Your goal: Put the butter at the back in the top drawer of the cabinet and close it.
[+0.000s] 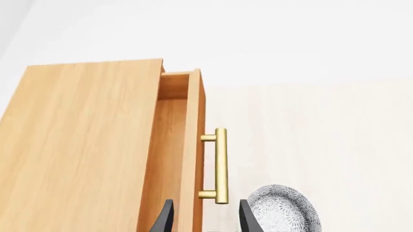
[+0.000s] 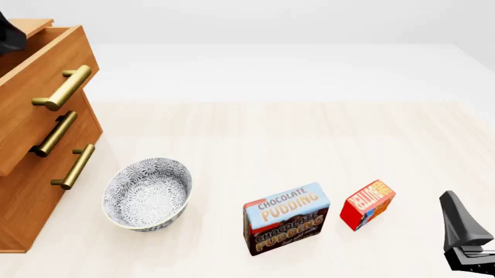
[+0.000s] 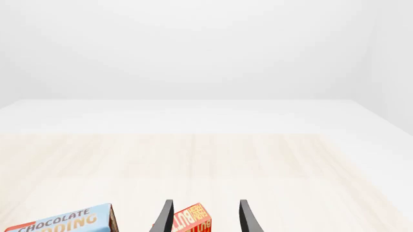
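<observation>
Light-brown wooden cabinet (image 2: 31, 191): its top drawer (image 2: 46, 81) already pulled out; small red butter box (image 2: 368, 204) on the pale surface (image 2: 255, 139) beside the pudding box (image 2: 286, 219), ungrasped; right claw (image 3: 203, 218) spread open to the right of it; left claw (image 1: 205, 220) open by the brass handle (image 1: 220, 165); loading and closing remain.

Two boxes (image 2: 287, 219), one bowl (image 2: 147, 195), one cabinet (image 2: 31, 174)

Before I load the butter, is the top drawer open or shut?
Open: the top drawer juts out past the two lower drawers, and the left wrist view shows its bare wood inside.
</observation>
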Robot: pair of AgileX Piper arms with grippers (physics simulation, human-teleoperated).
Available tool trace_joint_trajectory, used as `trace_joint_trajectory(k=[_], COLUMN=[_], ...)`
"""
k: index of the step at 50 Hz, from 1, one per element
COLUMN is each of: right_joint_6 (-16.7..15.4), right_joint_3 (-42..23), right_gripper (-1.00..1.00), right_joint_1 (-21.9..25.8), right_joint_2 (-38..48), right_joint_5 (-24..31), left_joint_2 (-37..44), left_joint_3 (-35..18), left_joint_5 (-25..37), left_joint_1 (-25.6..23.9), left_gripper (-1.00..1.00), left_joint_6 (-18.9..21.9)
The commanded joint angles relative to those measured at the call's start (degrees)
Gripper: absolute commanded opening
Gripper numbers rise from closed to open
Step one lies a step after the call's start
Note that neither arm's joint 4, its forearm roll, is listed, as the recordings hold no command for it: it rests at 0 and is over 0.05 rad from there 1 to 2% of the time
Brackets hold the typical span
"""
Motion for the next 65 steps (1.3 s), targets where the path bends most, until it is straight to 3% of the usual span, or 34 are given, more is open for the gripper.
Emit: trace_joint_trajectory(k=[1,65], right_joint_6=[0.0,0.0], right_joint_3=[0.0,0.0], right_gripper=[1.00,1.00], right_joint_1=[0.0,0.0], right_joint_2=[0.0,0.0], right_joint_5=[0.0,0.0], left_joint_2=[1.0,4.7], left_joint_3=[0.8,7.5], left_joint_5=[-0.3,-5.1], left_joint_1=[0.7,2.2], left_gripper=[1.00,1.00], left_joint_6=[-0.3,-1.5])
